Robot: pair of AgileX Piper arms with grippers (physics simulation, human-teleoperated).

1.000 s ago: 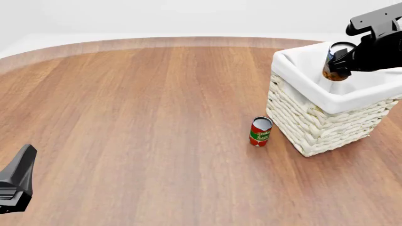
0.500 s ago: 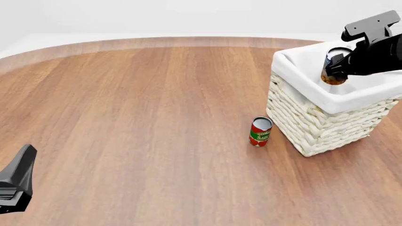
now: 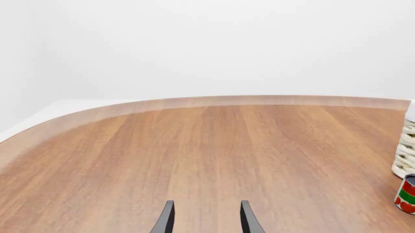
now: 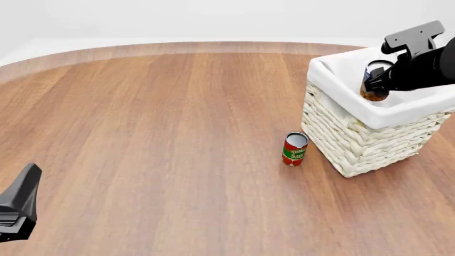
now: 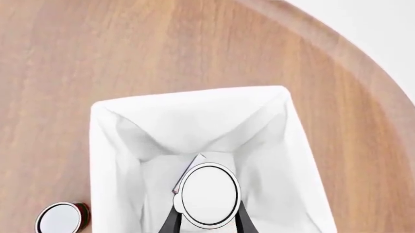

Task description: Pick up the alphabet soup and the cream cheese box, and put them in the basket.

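At the near left, the left gripper point(image 4: 18, 205) is sitting low over the smooth wood-grain desk point(image 4: 156, 133), its two thin dark fingers point(image 3: 166, 219) parted around nothing. Right of centre, a slim red-and-green tomato sauce can point(image 4: 294, 149) is standing upright just beside the square woven wicker basket point(image 4: 355, 141), whose white cloth liner is folding over the rim. At the far right, the right gripper point(image 4: 374, 80) is clamping the round alphabet soup point(image 4: 374, 81) above the basket's opening, with a flat object I cannot identify lying on the liner below.
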